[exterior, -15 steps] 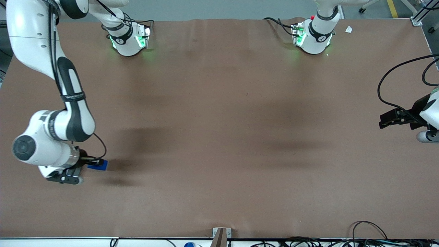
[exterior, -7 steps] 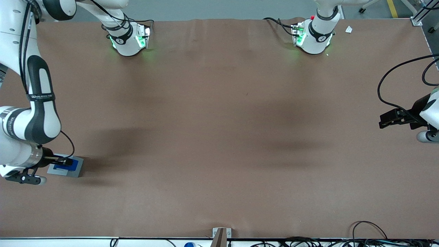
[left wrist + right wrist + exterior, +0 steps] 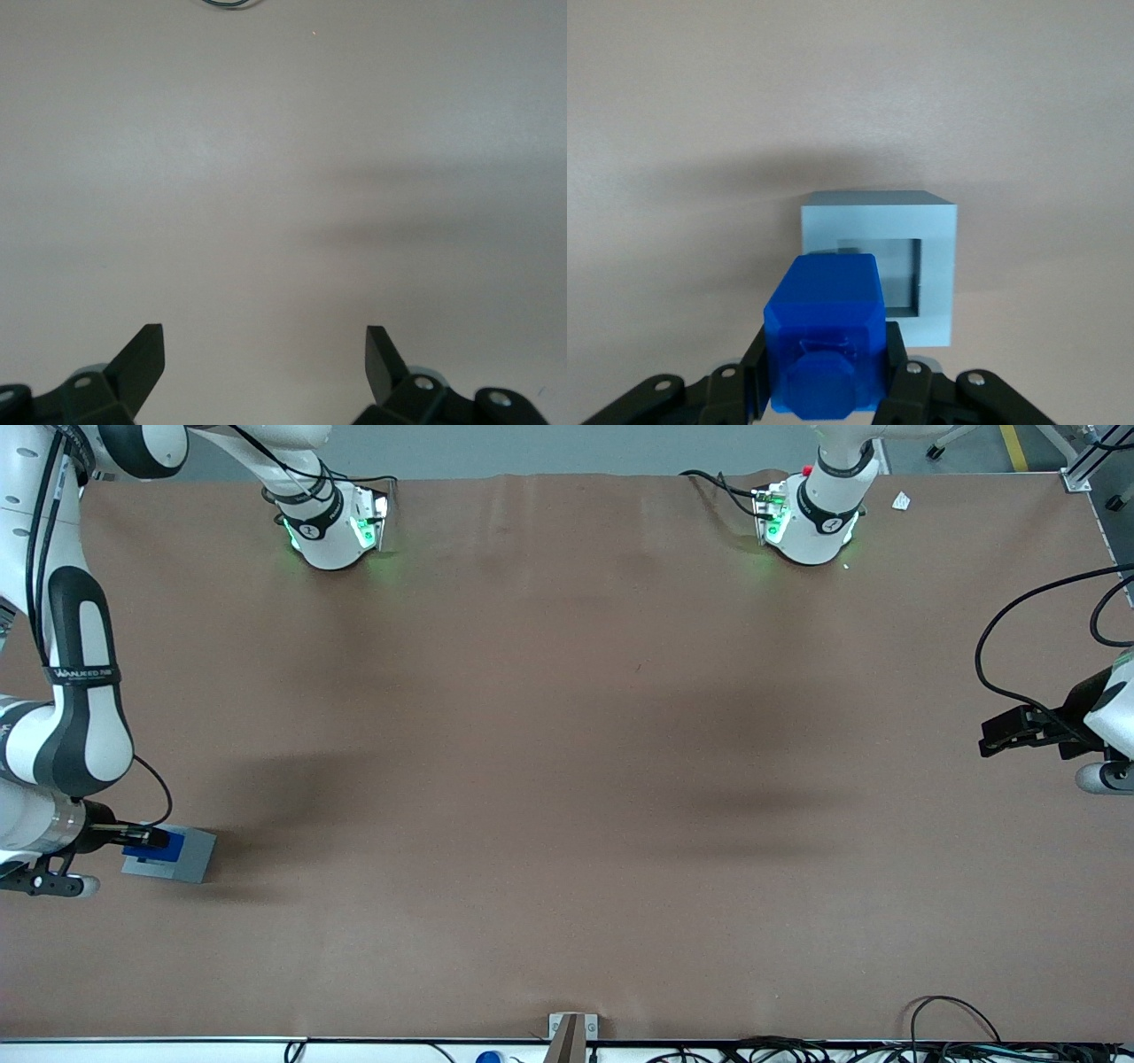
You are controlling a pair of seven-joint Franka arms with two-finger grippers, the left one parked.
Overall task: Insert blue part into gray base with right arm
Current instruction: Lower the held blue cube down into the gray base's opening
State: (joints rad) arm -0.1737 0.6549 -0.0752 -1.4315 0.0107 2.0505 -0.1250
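Gripper (image 3: 142,836) holds blue part (image 3: 156,843) (over gray base (image 3: 182,856)).

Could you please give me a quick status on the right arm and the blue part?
Gripper shut on blue part, above gray base. Recess open, part not yet seated. Nothing in the way.

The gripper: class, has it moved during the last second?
Yes. The gripper, shut on the blue part, moved toward the working arm's table end, over the gray base.

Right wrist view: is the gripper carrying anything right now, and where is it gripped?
Yes. The gripper holds the blue part by two facing sides, above the gray base, not yet in its recess.
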